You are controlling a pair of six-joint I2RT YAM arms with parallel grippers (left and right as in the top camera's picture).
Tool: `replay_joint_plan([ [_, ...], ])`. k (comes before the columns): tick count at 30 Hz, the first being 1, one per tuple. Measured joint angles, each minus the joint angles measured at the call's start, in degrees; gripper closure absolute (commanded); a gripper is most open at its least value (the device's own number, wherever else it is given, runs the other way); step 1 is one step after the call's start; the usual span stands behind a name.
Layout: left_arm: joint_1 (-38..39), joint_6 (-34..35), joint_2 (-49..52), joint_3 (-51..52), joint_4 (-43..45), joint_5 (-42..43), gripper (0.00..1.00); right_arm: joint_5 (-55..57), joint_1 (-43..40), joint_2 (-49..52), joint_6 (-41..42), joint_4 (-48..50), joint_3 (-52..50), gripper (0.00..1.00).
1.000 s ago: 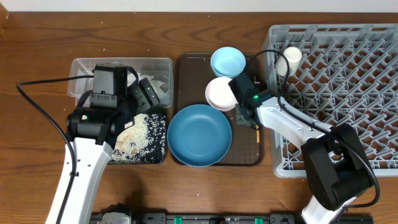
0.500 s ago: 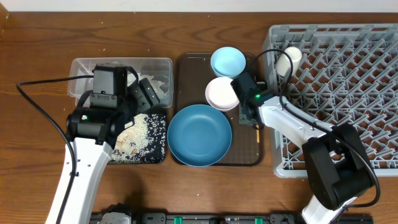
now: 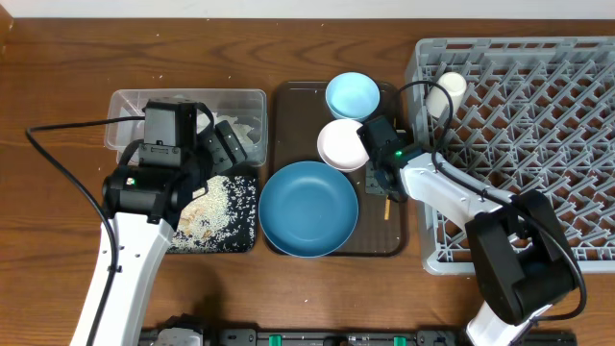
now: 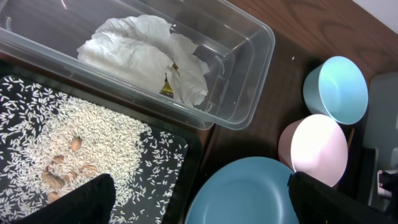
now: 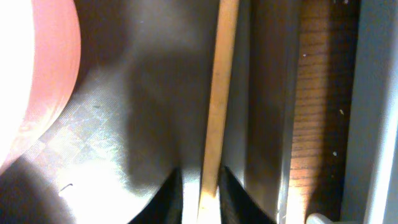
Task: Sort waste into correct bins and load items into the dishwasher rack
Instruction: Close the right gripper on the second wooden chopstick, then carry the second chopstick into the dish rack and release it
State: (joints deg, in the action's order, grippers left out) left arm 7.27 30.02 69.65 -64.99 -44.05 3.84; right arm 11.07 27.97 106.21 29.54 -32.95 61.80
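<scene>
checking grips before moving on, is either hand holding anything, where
left hand: nothing. The right hand straddles the shaft of a wooden stick; whether gripped cannot be told.

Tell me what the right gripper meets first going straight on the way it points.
The right gripper points down: first the thin wooden stick between its fingertips, then probably the dark brown tray beneath; depth is unclear.

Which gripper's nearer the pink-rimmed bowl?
Right. The right gripper sits just beside the pink-rimmed bowl, on its rack side; the left gripper is over the clear plastic bin, further off.
</scene>
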Motion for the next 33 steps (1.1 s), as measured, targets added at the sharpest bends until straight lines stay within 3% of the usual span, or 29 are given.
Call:
replay_joint_plan([
  [13, 0.0, 0.0, 0.0, 0.0, 0.0, 0.0, 0.09, -0.59, 0.0, -0.22, 0.2, -2.01, -0.02, 0.99],
  [23, 0.0, 0.0, 0.0, 0.0, 0.0, 0.0, 0.09, -1.03, 0.0, -0.9, -1.07, -2.93, 0.59, 0.99],
  [33, 0.0, 0.0, 0.0, 0.0, 0.0, 0.0, 0.09, -1.53, -1.77, -17.59, -7.63, -9.57, 6.12, 0.99],
])
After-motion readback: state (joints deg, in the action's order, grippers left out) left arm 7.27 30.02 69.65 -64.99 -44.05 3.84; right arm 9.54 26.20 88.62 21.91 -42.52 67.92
